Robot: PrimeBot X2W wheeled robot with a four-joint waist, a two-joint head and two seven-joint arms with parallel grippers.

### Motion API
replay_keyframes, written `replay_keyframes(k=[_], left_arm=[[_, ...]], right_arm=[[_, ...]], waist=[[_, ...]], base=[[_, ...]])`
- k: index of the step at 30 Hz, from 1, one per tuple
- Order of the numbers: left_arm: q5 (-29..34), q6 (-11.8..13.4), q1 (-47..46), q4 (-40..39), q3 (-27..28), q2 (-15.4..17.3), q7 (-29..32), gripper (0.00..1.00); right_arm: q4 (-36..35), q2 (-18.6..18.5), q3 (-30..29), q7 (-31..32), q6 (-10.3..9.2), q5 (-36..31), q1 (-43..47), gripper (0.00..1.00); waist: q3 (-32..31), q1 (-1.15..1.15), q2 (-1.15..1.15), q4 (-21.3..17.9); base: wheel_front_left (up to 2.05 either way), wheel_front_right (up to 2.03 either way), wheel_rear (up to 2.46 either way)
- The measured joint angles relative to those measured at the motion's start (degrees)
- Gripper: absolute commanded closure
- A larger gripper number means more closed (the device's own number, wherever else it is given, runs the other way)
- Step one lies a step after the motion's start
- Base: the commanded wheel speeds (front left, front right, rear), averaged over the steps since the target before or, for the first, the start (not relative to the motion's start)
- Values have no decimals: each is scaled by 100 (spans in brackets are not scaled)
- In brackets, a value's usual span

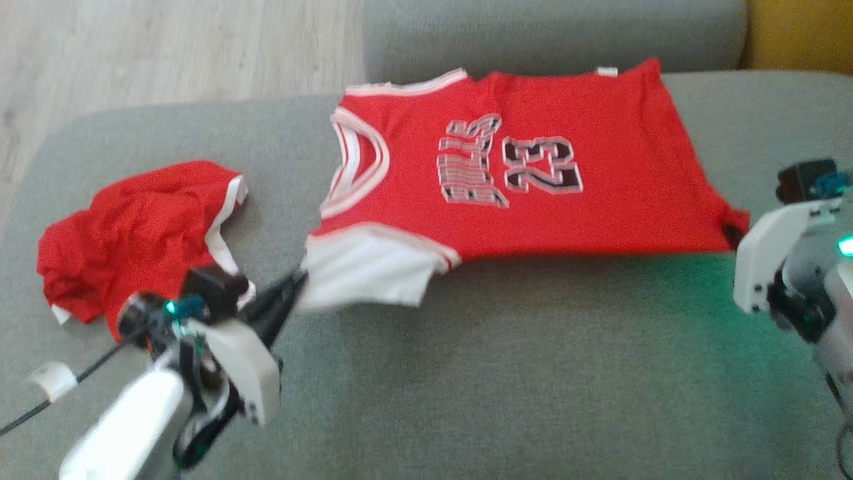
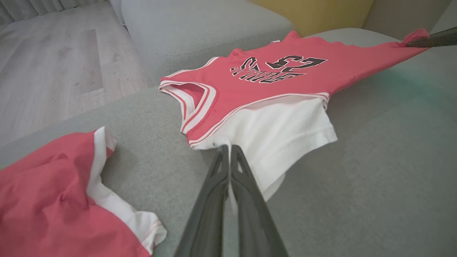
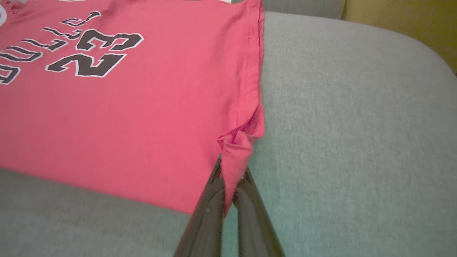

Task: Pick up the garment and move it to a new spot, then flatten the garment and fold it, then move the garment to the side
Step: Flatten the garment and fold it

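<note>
Fabric is clamped in both pincers. The left pincer (image 2: 228, 147) has its two dark fingers pressed together on the edge of the white sleeve (image 2: 282, 132), and a sliver of white cloth shows between them below the tips. The right pincer (image 3: 232, 170) is likewise closed. It pinches a folded corner of the red hem (image 3: 237, 150), with a tongue of cloth trailing down between its fingers.

The jersey (image 1: 586, 200) spreads out ahead of both pincers and spans the gap between them. Its near edge runs taut and straight from the right grip to the white sleeve, with a dark band of shadow on the sofa (image 1: 500, 373) just under it. The rest lies flat further out, print side up.

Just ahead of the left pincer is the white-trimmed neck opening (image 1: 356, 163). Past that are the lettering and the number 23 (image 1: 541, 165), roughly midway between the two pincers. From the right pincer the hem runs straight away toward the sofa's back.

To the left of the left pincer, just beside its wrist and apart from the jersey, lie crumpled red shorts (image 1: 133, 233) with white trim. Far beyond the left pincer, past the sofa's edge, is pale wood floor (image 1: 166, 47). Far beyond the right pincer, past the sofa's back, a yellow surface (image 1: 800, 33) shows.
</note>
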Motion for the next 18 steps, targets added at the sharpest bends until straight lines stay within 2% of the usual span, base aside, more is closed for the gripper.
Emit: replay_keyframes(k=[3,8,14,18], left_arm=[[-129,171,466,-653,-35,211,369,100],[-247,497,951,-1444,-40,465,709,100],[-209,611,955,-1673,-2,539,771,100],[-203,657,797,-1615,33,537,769,100]], right_arm=[[-668,-345,230,391,0,556,422,100],[-1533,-742,248,620,-1,1105,954,100],[-1878,-799,3,597,-1,1169,1098,100],[-2005,-778,-188,515,0,947,1094,100]], waist=[[-202,0,0,-37],[-400,0,0,-96],[-375,1,0,-127],[-246,2,0,-140]], base=[[0,0,0],[0,0,0],[0,0,0],[0,0,0]])
